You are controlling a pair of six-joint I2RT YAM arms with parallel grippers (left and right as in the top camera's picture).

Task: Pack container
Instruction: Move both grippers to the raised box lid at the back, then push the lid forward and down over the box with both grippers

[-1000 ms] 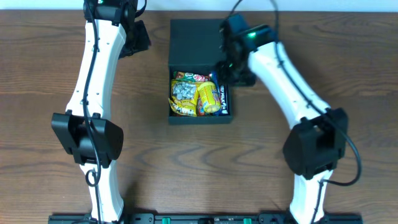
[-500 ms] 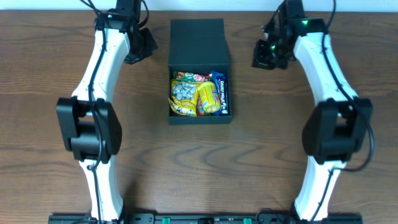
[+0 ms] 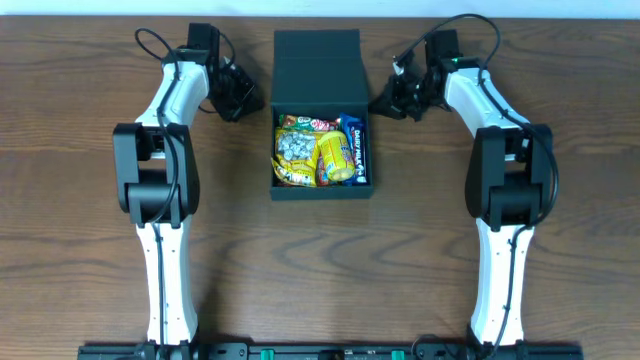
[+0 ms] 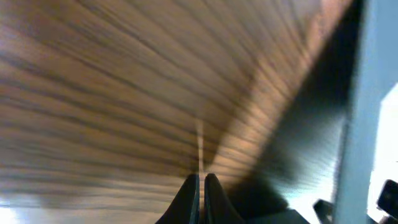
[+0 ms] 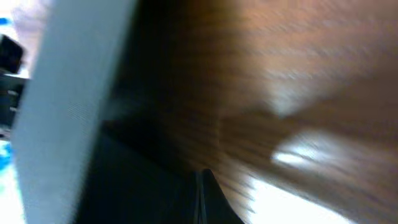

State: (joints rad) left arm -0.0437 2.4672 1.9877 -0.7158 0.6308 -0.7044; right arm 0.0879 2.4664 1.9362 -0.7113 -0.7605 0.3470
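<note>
A sideways sweep at the open flap could shove the container [image 3: 318,62] askew, or the heaped snack packets [image 3: 318,152] could keep the lid from closing. It sits by the far edge of the counter [image 3: 320,260], midway along. The left tool [image 3: 243,98] and right tool [image 3: 383,102], both pressed together and empty, flank its walls.

Both arms are the same build. Left arm [image 3: 160,250] and right arm [image 3: 497,270] have white tubular links and chunky black joint housings [image 3: 153,170]. Thin black cables [image 3: 470,16] loop at the wrists. Left gripper [image 4: 201,186] and right gripper [image 5: 202,186] have dark tapered fingers; the right view is blurred. The base rail [image 3: 320,352] is black with green bits.
</note>
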